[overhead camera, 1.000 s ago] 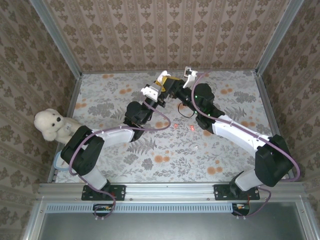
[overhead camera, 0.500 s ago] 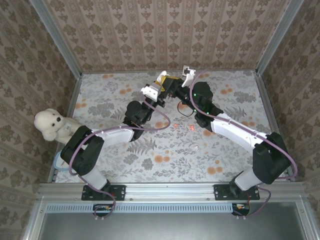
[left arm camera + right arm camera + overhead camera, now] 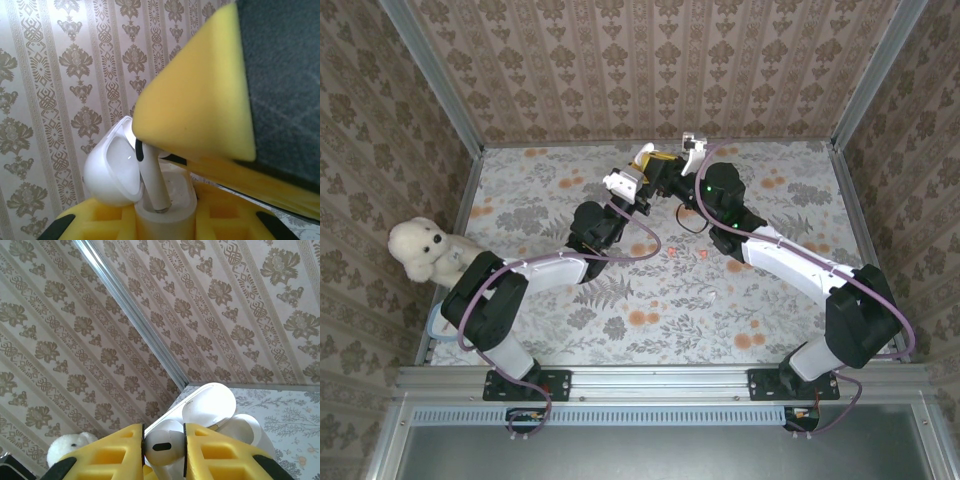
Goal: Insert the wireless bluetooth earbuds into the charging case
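My left gripper [image 3: 162, 227] is shut on the white charging case [image 3: 170, 212], held upright with its lid [image 3: 107, 172] swung open to the left. A white earbud [image 3: 162, 445] is pinched by the head between the yellow fingers [image 3: 107, 455] of my right gripper [image 3: 163, 450]. The white earbud's stem [image 3: 152, 182] reaches down into a socket of the case, its tip at the opening. In the top view both grippers, left [image 3: 648, 163] and right [image 3: 670, 168], meet above the far middle of the table. Two small red marks [image 3: 672, 250] [image 3: 704, 256] and a pale one show on the table.
A white teddy bear [image 3: 425, 250] sits at the table's left edge. Patterned walls enclose the far side and both flanks, with metal posts at the two far corners. The floral tabletop [image 3: 650, 330] has open room in front.
The right gripper has shifted slightly left and toward the case with the earbud. The left arm has held still.
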`<state>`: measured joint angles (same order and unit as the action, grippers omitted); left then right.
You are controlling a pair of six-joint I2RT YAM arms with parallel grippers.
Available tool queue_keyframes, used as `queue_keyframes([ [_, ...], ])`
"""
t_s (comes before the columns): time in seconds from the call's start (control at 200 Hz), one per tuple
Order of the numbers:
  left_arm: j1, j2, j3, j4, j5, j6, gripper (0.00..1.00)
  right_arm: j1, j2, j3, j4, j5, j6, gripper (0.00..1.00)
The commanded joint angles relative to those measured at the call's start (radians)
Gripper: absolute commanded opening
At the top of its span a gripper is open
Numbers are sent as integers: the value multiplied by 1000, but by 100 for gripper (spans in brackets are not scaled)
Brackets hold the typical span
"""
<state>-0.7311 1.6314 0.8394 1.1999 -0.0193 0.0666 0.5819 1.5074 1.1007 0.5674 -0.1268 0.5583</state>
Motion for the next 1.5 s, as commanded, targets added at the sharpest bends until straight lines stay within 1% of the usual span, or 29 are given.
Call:
queue_keyframes([
  [0.0, -13, -46, -2, 75, 119, -24, 0, 3, 4, 16, -55, -34, -41, 23],
  [0.17, -13, -63, -20, 82, 188, -30, 0, 1, 1, 4, -56, -48, -50, 22],
  [0.34, -11, -74, -30, 79, 227, -32, 0, -2, -7, -5, -61, -74, -57, 22],
  [0.82, -13, -73, -24, 80, 251, -41, 0, -3, 4, 1, -69, -153, -43, 22],
  [0.995, -13, -76, -24, 78, 249, -39, 0, -4, 10, -18, -51, -121, -20, 23],
  [1.11, -14, -78, -23, 78, 250, -39, 0, -5, 10, -24, -50, -98, -5, 29],
  [1.495, -15, -82, -24, 78, 248, -33, 0, -14, 9, -32, -60, -42, 20, 32],
])
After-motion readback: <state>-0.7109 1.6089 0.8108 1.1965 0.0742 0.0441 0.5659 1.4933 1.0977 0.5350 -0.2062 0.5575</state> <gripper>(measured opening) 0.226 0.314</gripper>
